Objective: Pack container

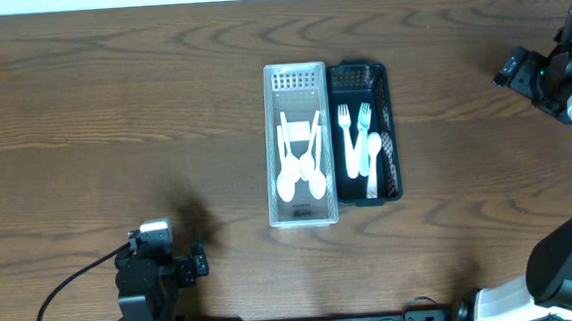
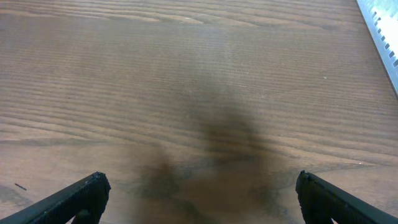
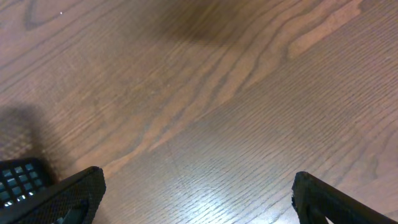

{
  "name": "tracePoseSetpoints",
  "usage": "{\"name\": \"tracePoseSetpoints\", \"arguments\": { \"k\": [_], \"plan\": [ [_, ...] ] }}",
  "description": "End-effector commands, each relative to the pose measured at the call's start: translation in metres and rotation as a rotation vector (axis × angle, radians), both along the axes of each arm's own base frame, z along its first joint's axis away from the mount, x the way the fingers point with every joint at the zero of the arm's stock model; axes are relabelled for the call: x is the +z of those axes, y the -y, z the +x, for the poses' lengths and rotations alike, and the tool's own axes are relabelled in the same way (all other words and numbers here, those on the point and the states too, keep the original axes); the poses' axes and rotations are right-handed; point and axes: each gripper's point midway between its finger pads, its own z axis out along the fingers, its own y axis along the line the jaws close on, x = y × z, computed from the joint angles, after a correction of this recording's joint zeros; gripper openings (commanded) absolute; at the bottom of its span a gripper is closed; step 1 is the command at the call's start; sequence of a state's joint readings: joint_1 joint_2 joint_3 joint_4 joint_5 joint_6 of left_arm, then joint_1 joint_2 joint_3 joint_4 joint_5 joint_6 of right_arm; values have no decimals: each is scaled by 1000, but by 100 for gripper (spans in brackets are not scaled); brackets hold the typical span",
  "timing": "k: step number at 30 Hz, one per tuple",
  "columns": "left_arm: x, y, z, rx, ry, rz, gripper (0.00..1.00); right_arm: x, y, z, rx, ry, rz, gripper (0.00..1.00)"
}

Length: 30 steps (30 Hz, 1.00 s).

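Overhead, the left arm (image 1: pixel 149 278) sits folded low at the near edge of the counter (image 1: pixel 93 103), left of centre, with its wrist aimed across the boards. The right arm (image 1: pixel 557 64) rises from the near right corner and reaches up along the right edge, its head turned in toward the middle. Both arms are well apart from the two bins, which stand side by side and touching at the centre. The white bin (image 1: pixel 295 78) on the left holds white spoons (image 1: pixel 300 175). The black bin (image 1: pixel 356 77) on the right holds two forks (image 1: pixel 353 122) and one more spoon.

There is wide bare wood to the left of the bins, and a fair stretch between the black bin and the right arm. The far edge of the counter runs along the top of the frame.

From overhead I can make out both tools' fingers, and the wrist cameras show them too. In the left wrist view the left tool (image 2: pixel 199 193) is spread wide, with a finger in each lower corner and only wood and shadow between them. The white bin's perforated rim cuts the top right corner. In the right wrist view the right tool (image 3: pixel 199 193) is likewise spread and empty, and a corner of the black bin's mesh peeks in low on the left, just beside one finger. Neither wrist view shows the cutlery.
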<state>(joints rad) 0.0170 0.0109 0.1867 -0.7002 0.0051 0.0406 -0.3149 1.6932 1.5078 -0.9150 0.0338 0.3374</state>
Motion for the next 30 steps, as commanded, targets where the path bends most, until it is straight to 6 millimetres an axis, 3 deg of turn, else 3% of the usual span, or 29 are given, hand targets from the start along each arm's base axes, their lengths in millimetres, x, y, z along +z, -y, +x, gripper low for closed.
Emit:
{"name": "tracePoseSetpoints", "arguments": {
  "k": [1, 4, 7, 11, 13, 16, 19, 24, 30],
  "plan": [
    [0, 1, 0, 1, 5, -15, 98, 6, 2, -1, -20, 17, 0, 99],
    [0, 1, 0, 1, 5, -15, 98, 27, -5, -4, -6, 68, -16, 99],
    [0, 1, 0, 2, 5, -15, 98, 64, -20, -9, 33, 156, -56, 99],
    [0, 1, 0, 1, 5, -15, 98, 119, -20, -31, 54, 237, -276, 99],
    [0, 1, 0, 1, 5, -15, 98, 142, -37, -41, 84, 302, -301, 99],
    [0, 1, 0, 1, 5, -15, 98, 164, -65, -59, 150, 372, -332, 99],
    [0, 1, 0, 1, 5, -15, 98, 176, -75, -79, 157, 429, -371, 99],
    [0, 1, 0, 1, 5, -15, 98, 158, -78, -112, 157, 490, -362, 99],
    [0, 1, 0, 1, 5, -15, 98, 99, -77, -141, 137, 577, -371, 99]
  ]
}}
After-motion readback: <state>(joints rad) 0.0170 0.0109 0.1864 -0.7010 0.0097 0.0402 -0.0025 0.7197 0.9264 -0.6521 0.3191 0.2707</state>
